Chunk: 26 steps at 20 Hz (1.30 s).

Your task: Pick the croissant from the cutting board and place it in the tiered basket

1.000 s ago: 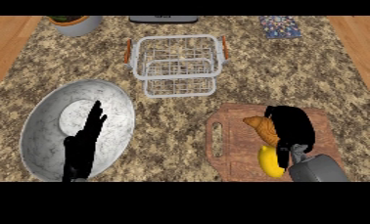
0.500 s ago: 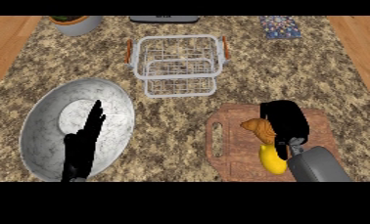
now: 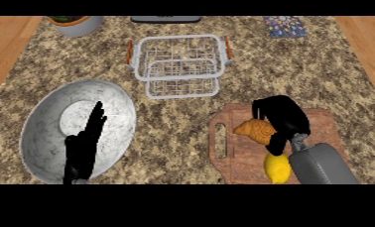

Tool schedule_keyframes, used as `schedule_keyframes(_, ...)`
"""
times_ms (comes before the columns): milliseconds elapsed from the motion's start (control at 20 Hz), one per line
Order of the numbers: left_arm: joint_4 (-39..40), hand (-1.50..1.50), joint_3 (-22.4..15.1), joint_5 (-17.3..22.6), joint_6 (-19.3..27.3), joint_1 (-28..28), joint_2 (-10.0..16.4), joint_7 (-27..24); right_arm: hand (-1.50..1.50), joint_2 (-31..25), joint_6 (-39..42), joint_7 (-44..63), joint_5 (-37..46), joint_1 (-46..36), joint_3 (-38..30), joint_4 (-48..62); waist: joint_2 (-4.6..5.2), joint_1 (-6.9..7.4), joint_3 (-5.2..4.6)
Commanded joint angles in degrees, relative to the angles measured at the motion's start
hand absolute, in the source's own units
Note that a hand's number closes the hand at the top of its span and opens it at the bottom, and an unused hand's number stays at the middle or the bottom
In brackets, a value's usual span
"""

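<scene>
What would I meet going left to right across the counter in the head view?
Plate → basket → croissant, held in the right hand. The open left hand shows across the plate, so I leave it out of the order.

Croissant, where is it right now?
Head view, lower right: the croissant is over the cutting board, with the right hand curled round it and the lemon just nearer the robot.

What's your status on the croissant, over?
Right hand curled round golden-brown croissant, over brown wooden cutting board. Left hand open over round grey plate. Nothing between it and white wire tiered basket.
</scene>
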Motion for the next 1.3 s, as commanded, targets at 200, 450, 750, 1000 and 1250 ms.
schedule_keyframes(200,-0.3,0.0,1.4,0.2,0.3,0.6,0.7,1.4,1.5,4.3,6.7,5.2,-15.2,1.0,-11.7,-19.9,-0.26,-1.79,0.0)
schedule_keyframes(450,0.4,0.0,0.9,0.6,-0.5,1.6,0.1,0.7,1.5,5.9,9.2,10.0,-23.2,-1.3,-18.2,-34.2,-0.24,-1.59,0.0)
schedule_keyframes(750,1.2,0.0,1.6,-0.7,0.3,-2.4,0.3,2.9,1.5,2.0,18.5,22.0,-29.4,-12.5,-23.0,-46.1,0.07,-0.58,0.0)
schedule_keyframes(1000,-1.7,0.0,-0.3,-2.1,0.4,0.4,-1.1,3.2,1.5,3.2,19.8,33.2,-31.8,-23.8,-23.2,-42.7,0.2,0.23,0.03)
schedule_keyframes(1250,4.5,0.0,1.7,-1.3,-0.6,-1.2,-1.7,-1.9,1.5,5.9,17.5,39.8,-29.7,-34.2,-19.3,-35.4,0.27,0.34,-0.01)
